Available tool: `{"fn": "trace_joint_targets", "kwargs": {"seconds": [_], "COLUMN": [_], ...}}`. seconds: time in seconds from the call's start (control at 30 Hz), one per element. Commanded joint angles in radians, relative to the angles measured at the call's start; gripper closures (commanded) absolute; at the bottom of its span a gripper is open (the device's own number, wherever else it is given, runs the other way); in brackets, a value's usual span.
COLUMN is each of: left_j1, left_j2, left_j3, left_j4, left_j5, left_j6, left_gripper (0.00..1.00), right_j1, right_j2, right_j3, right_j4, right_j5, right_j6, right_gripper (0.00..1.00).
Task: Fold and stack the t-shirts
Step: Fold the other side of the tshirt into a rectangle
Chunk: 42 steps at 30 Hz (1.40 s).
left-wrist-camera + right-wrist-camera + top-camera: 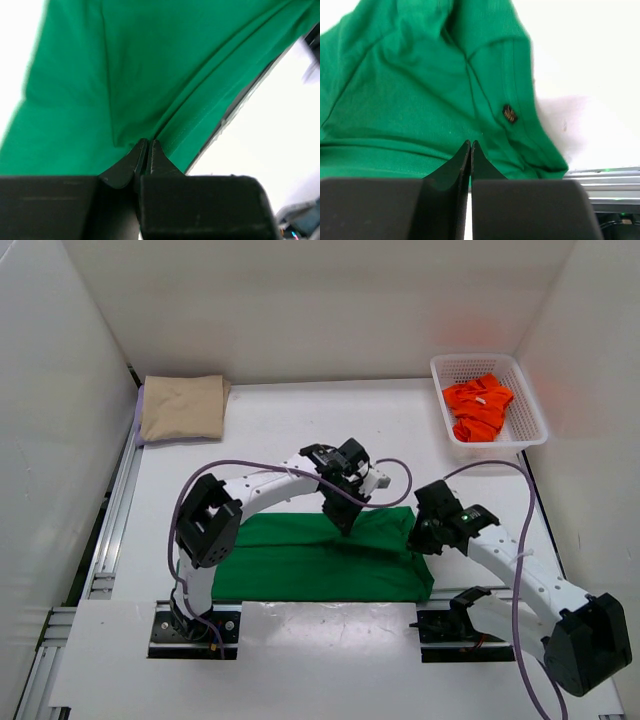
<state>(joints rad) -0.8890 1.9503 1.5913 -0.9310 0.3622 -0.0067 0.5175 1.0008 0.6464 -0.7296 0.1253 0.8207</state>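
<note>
The green t-shirt [300, 565] lies as a long folded strip near the table's front edge. My left gripper [345, 528] is shut on a crease near its middle; in the left wrist view the jaws [146, 141] pinch cloth [125, 75] and creases run to the tips. My right gripper [418, 543] is shut at the shirt's right end; in the right wrist view the tips [470, 142] meet on a fold of the cloth [410, 100]. The tan t-shirt [182, 407] lies folded at the far left, with a lavender edge [139, 412] under it. The orange-red t-shirt [478, 407] lies crumpled in the basket.
The white lattice basket [535, 425] stands at the far right corner. White walls close in the table on three sides. A metal rail [110, 530] runs along the left edge. Both arm bases sit at the near edge.
</note>
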Motion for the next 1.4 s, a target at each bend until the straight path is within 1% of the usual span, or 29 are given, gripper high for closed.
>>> {"fn": "trace_joint_targets", "kwargs": {"seconds": [0.0,0.1,0.27,0.33,0.37,0.4,0.43,0.47,0.53,0.57,0.63,0.7,0.73,0.83,0.87,0.93,0.97,1.0,1.03,1.1,1.17,1.2,1.27,1.3,1.33,1.37], "left_j1": [-0.008,-0.019,-0.028,-0.028,-0.028,-0.028,-0.028,-0.028,-0.028,-0.028,-0.028,-0.028,-0.028,-0.028,-0.028,-0.028,-0.028,-0.028,-0.028,-0.019,-0.007,0.011,0.07,0.097,0.154,0.183], "left_j2": [-0.053,-0.053,-0.019,-0.007,-0.007,-0.007,0.004,0.013,0.013,0.024,0.024,0.024,0.024,0.024,0.013,0.004,0.004,-0.008,-0.008,-0.034,-0.047,-0.062,-0.071,-0.088,-0.097,-0.111], "left_j3": [-0.065,-0.103,-0.131,-0.14,-0.151,-0.151,-0.151,-0.16,-0.16,-0.171,-0.171,-0.171,-0.171,-0.171,-0.171,-0.171,-0.171,-0.171,-0.171,-0.162,-0.162,-0.162,-0.162,-0.174,-0.188,-0.197], "left_j4": [0.009,0.018,0.037,0.037,0.037,0.037,0.037,0.037,0.026,0.026,0.014,-0.009,-0.02,-0.075,-0.075,-0.118,-0.13,-0.144,-0.169,-0.196,-0.222,-0.235,-0.25,-0.25,-0.264,-0.276], "left_j5": [0.03,0.041,0.063,0.086,0.086,0.096,0.112,0.112,0.144,0.153,0.172,0.172,0.184,0.23,0.23,0.23,0.23,0.23,0.241,0.251,0.251,0.273,0.309,0.346,0.357,0.357], "left_j6": [0.007,0.007,0.007,0.007,0.007,0.007,0.007,0.007,0.007,0.007,0.007,0.007,0.007,0.007,0.007,0.007,0.007,0.007,0.007,0.007,0.007,0.007,0.007,0.007,0.007,0.007], "left_gripper": [0.89,0.89,0.89,0.89,0.89,0.89,0.87,0.81,0.76,0.69,0.68,0.63,0.63,0.57,0.55,0.54,0.53,0.5,0.5,0.47,0.46,0.46,0.46,0.46,0.46,0.46], "right_j1": [0.028,0.053,0.069,0.069,0.069,0.069,0.069,0.069,0.069,0.069,0.069,0.069,0.069,0.069,0.069,0.069,0.069,0.069,0.069,0.069,0.078,0.078,0.111,0.121,0.121,0.145], "right_j2": [-0.045,-0.045,-0.011,-0.011,-0.011,-0.011,-0.011,-0.011,-0.011,-0.028,-0.08,-0.146,-0.168,-0.209,-0.209,-0.165,-0.115,-0.09,-0.065,0.007,0.091,0.12,0.204,0.226,0.242,0.252], "right_j3": [-0.051,-0.097,-0.131,-0.131,-0.145,-0.145,-0.157,-0.157,-0.157,-0.157,-0.157,-0.157,-0.157,-0.157,-0.157,-0.157,-0.148,-0.139,-0.128,-0.128,-0.102,-0.09,-0.062,-0.042,-0.042,-0.042], "right_j4": [-0.054,0.001,0.012,0.012,0.012,0.022,0.022,0.022,0.022,0.022,0.022,0.032,0.065,0.137,0.197,0.274,0.291,0.306,0.346,0.395,0.471,0.486,0.486,0.486,0.486,0.486], "right_j5": [-0.006,-0.048,-0.059,-0.072,-0.072,-0.072,-0.082,-0.082,-0.092,-0.101,-0.101,-0.085,-0.073,-0.073,-0.087,-0.131,-0.141,-0.141,-0.141,-0.151,-0.203,-0.252,-0.265,-0.274,-0.288,-0.321], "right_j6": [0.032,0.061,0.086,0.086,0.077,0.077,0.068,0.067,0.058,0.058,0.058,0.058,0.058,0.04,0.028,0.005,0.005,0.005,0.005,-0.023,-0.049,-0.08,-0.109,-0.123,-0.146,-0.158], "right_gripper": [1.0,1.0,1.0,0.97,0.91,0.88,0.86,0.86,0.84,0.82,0.82,0.81,0.81,0.83,0.85,0.89,0.91,0.97,1.0,1.0,1.0,1.0,1.0,1.0,1.0,1.0]}}
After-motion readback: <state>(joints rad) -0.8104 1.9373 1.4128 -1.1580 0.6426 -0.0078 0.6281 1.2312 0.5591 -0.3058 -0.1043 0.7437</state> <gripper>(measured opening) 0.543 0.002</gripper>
